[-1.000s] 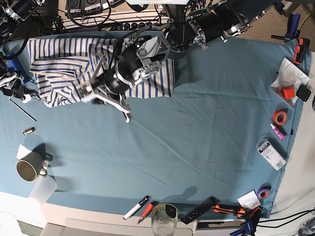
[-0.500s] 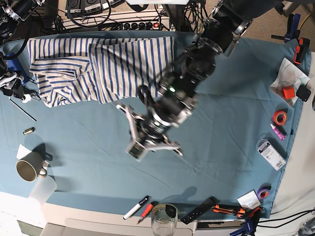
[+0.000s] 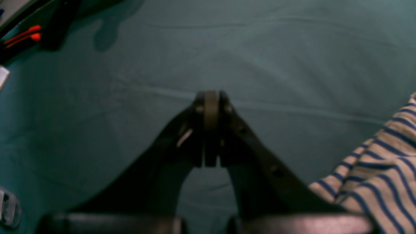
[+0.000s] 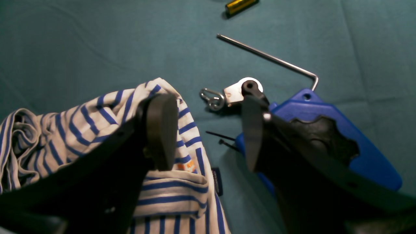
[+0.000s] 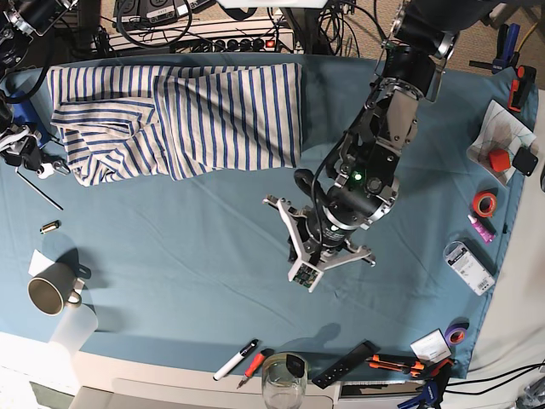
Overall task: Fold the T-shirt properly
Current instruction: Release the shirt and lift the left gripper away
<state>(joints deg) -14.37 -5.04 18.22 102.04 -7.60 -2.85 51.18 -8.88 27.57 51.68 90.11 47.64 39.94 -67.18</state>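
Striped T-shirt lies loose, neither gripper grasping it

The white, blue-striped cotton T-shirt (image 5: 174, 119) lies far left; left gripper (image 3: 210, 97) clenched empty over teal cloth (image 5: 213, 256), right gripper (image 4: 203, 130) released.

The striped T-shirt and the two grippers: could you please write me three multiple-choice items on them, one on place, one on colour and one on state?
1. Where does the white cotton T-shirt with thin blue stripes lie on the teal table cloth in the base view?
A. far-left part
B. near-right corner
C. centre

2. What colour is the plastic tool beside the right gripper?
A. red
B. blue
C. yellow

3. How does the left gripper stand?
A. shut on the T-shirt
B. wide open
C. shut, empty

Answers: 1 A, the shirt spreads along the far edge at left; 2 B, the right wrist view shows blue plastic; 3 C, its jaws meet over bare cloth.
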